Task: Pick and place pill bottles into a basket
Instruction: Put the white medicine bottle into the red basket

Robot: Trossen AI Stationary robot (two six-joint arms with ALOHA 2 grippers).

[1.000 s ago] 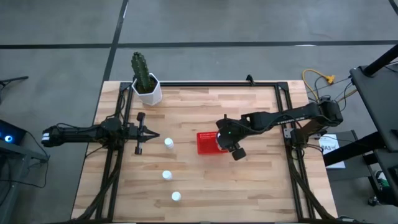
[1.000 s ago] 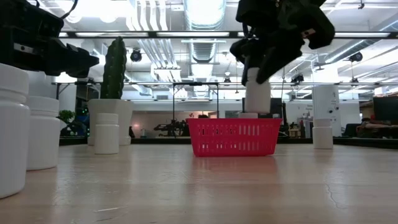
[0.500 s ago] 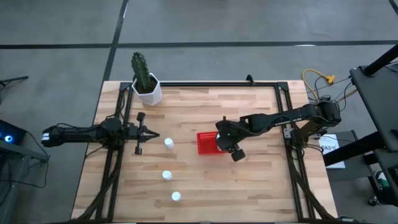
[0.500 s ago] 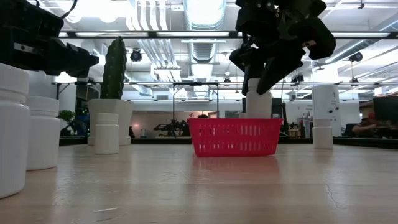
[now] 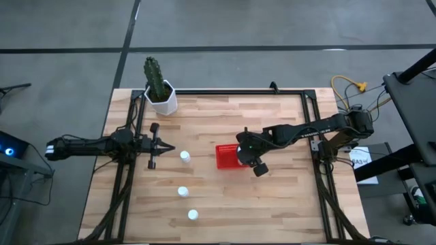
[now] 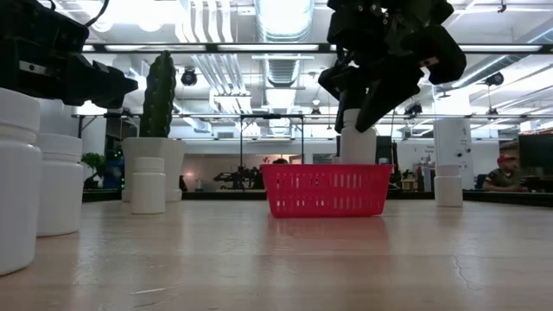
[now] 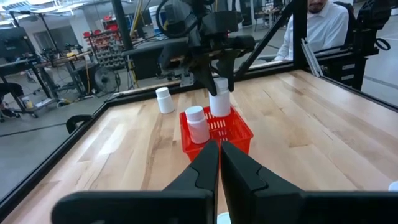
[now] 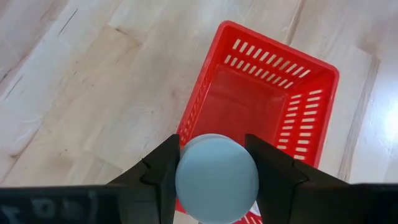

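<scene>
Right wrist view: gripped pill bottle point(image 8: 216, 177) over basket point(image 8: 310, 132)

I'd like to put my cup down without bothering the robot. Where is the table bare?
The wood right of the basket and the strip between the cactus pot and the far right corner lie bare. The left-middle is crowded: three pill bottles stand by the left hand. The right hand holds a bottle over the basket.
</scene>
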